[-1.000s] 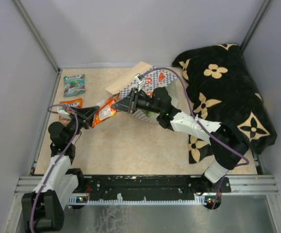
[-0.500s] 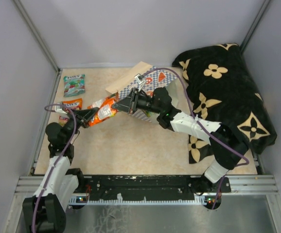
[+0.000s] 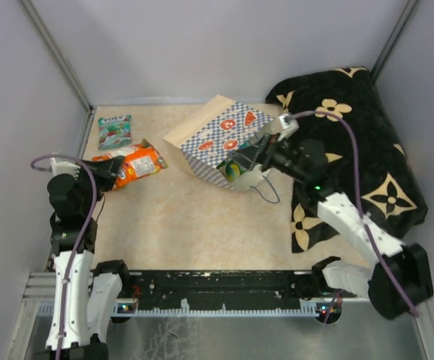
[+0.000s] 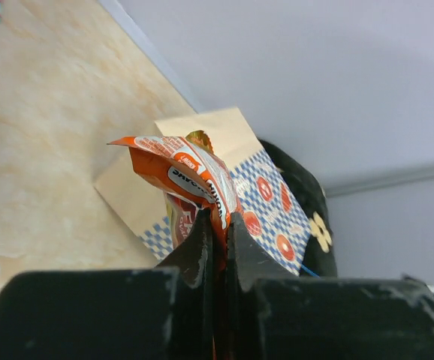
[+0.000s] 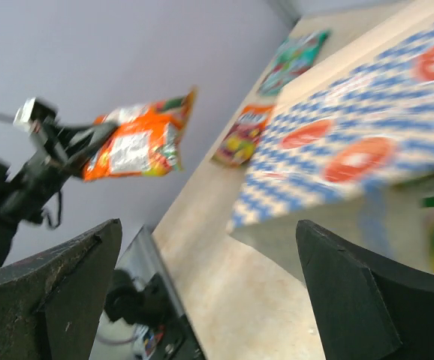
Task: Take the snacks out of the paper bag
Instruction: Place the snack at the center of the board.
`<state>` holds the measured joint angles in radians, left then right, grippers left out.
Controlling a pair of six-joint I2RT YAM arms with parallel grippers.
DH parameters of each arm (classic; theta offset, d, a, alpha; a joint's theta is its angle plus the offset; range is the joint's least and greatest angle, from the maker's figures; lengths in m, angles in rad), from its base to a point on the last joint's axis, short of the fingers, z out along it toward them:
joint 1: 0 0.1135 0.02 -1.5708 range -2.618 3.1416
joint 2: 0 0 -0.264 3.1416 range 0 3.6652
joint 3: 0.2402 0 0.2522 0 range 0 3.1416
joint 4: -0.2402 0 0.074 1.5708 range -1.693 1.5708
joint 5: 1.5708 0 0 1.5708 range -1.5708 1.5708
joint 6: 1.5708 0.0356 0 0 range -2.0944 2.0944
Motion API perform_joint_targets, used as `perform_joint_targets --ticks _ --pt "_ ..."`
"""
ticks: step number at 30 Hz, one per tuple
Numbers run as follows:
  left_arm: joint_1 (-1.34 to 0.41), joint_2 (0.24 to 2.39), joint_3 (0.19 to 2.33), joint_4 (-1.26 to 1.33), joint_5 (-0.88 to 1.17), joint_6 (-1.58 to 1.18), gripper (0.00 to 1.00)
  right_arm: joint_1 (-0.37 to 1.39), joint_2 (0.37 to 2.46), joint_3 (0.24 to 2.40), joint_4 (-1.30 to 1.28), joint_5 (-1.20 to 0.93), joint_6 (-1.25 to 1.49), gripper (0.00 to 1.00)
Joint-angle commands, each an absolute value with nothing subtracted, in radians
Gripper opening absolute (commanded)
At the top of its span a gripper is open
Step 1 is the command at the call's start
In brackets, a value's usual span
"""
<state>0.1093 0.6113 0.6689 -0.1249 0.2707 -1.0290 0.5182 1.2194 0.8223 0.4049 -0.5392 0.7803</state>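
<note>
**Left to right.** At far left a teal packet point(image 3: 114, 131) lies flat on the desk point(image 3: 179, 217), well apart from the paper bag. Nearer the arms, the left gripper point(image 3: 116, 171) is pinched tight on one end of an orange packet point(image 3: 136, 161) and holds it clear of the desk. The left wrist view shows the film crumpled above the fingertips point(image 4: 198, 240). A third packet point(image 5: 239, 139), purple and yellow, lies on the desk below it, mostly hidden from above.

At centre the paper bag point(image 3: 221, 139) lies on its side with its mouth toward the right arm. A green item point(image 3: 233, 171) shows inside. The right gripper point(image 3: 241, 165) hovers at that mouth, spread wide with nothing between its fingers. At far right lies a black flowered cloth point(image 3: 352, 135).

**Handling.** We judge the packets to be light, thin and glossy. They bend and crinkle readily, and a grip on the flat face would likely slip, so the sealed end seam offers the firmer hold. The bag also looks light and may slide when probed.

**Change over the last second.** The orange packet then hung between both grippers in front of the bag, with the right one clamped on it and the left one open. Now the left has closed on it and carried it leftward. The right has let go and drawn back to the bag's mouth.
</note>
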Motion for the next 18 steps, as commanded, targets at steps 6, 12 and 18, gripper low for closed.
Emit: perform_joint_targets --ticks 6,12,18 --pt "0.114 0.722 0.899 -0.57 0.024 -0.925 0.0 0.389 0.848 0.727 0.061 -0.447 0.61 0.99" --pt "0.11 0.85 0.982 -0.766 -0.061 -1.014 0.0 0.388 0.812 0.718 -0.033 -0.351 0.559 0.99" --pt "0.071 1.009 1.069 -0.985 -0.27 -1.139 0.0 0.387 0.858 0.73 -0.042 -0.36 0.581 0.99"
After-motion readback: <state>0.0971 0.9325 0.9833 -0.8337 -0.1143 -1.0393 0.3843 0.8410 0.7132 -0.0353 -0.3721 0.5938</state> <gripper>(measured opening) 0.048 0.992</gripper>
